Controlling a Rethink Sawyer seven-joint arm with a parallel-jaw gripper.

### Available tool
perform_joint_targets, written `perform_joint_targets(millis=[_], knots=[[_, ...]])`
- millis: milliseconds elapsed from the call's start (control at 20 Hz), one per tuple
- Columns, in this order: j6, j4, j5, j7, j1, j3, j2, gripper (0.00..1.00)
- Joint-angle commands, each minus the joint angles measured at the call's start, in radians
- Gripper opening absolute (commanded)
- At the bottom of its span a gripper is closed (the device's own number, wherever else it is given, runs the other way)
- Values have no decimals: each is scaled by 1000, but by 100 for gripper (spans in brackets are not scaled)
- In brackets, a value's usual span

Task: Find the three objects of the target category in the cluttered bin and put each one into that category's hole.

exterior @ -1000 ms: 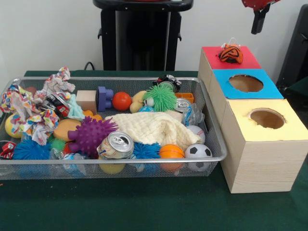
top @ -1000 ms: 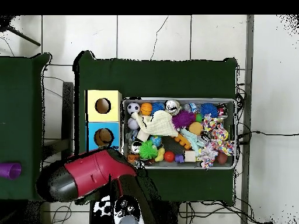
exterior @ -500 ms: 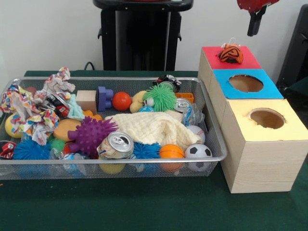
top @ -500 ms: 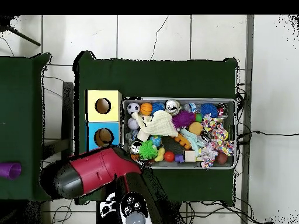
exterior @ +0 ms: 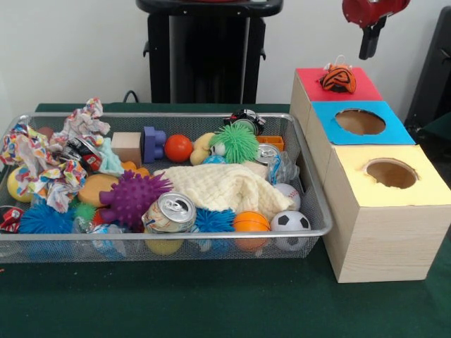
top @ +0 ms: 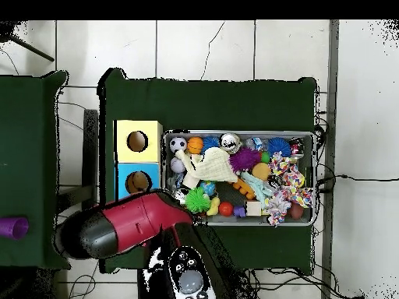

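My gripper (exterior: 366, 48) hangs high above the back right, over the red-topped box (exterior: 310, 79); only a black tip under a red housing shows. An orange and black striped toy (exterior: 338, 79) sits on that red top. The blue-topped box (exterior: 394, 130) and the yellow-topped box (exterior: 430, 186) each have a round hole. The wire bin (exterior: 211, 236) holds a soccer ball (exterior: 289, 221), an orange ball (exterior: 251, 222), a purple spiky ball (exterior: 132, 197), a green spiky ball (exterior: 235, 143), a drinks can (exterior: 170, 211) and a cream cloth (exterior: 218, 186). In the overhead view my red arm (top: 128, 226) covers the red box.
Crumpled patterned paper (exterior: 42, 165), a wooden block (exterior: 127, 146) and a purple block (exterior: 151, 144) fill the bin's left and back. From above, the bin (top: 238, 132) lies right of the yellow box (top: 154, 128) and blue box (top: 121, 182). A purple cup (top: 13, 228) lies far left.
My gripper has shifted a little left and downward in the front view. From above, the red arm has swung right, toward the bin's near corner. Nothing in the bin has moved.
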State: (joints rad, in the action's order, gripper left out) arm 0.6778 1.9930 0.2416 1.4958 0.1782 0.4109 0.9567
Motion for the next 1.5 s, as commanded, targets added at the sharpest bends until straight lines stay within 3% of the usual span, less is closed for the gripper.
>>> perform_joint_targets(millis=[50,400,800,1500], knots=[[66,-74,60,-86,46,64,-49,0],[74,-57,58,-112,82,86,-50,0],[181,-40,19,-113,95,112,41,0],[190,-63,54,-123,133,144,6,0]])
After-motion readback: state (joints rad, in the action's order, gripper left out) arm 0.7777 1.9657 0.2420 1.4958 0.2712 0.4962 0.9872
